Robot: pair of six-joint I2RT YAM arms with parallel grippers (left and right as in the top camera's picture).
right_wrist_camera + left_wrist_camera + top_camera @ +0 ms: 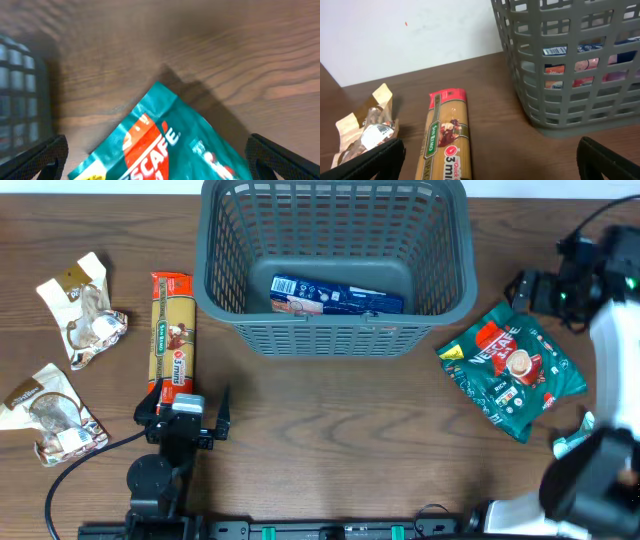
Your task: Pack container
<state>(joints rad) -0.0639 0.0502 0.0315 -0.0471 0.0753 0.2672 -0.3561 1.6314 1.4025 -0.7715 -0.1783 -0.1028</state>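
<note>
Blue packet [337,296] — inside the container [330,332]

dark wood-grain table [330,430]; plain white wall [410,30] behind

The basket [335,338] was open at the top, so an end effector could go in from above. Its tall walls blocked the way in from the sides. A blue packet [337,296] lay on its floor by the near wall, and the far part of the floor was free.

In front of the basket there was a wide strip of free tabletop [340,430].

A long pasta packet [171,330] lay just beside the basket's left wall, with a thin gap between them. Two crumpled packets [83,308] [50,415] took up the far left.

A green coffee bag [512,368] lay on the right, near the basket. It was under the right end effector [155,150], whose fingers were wide apart.
</note>
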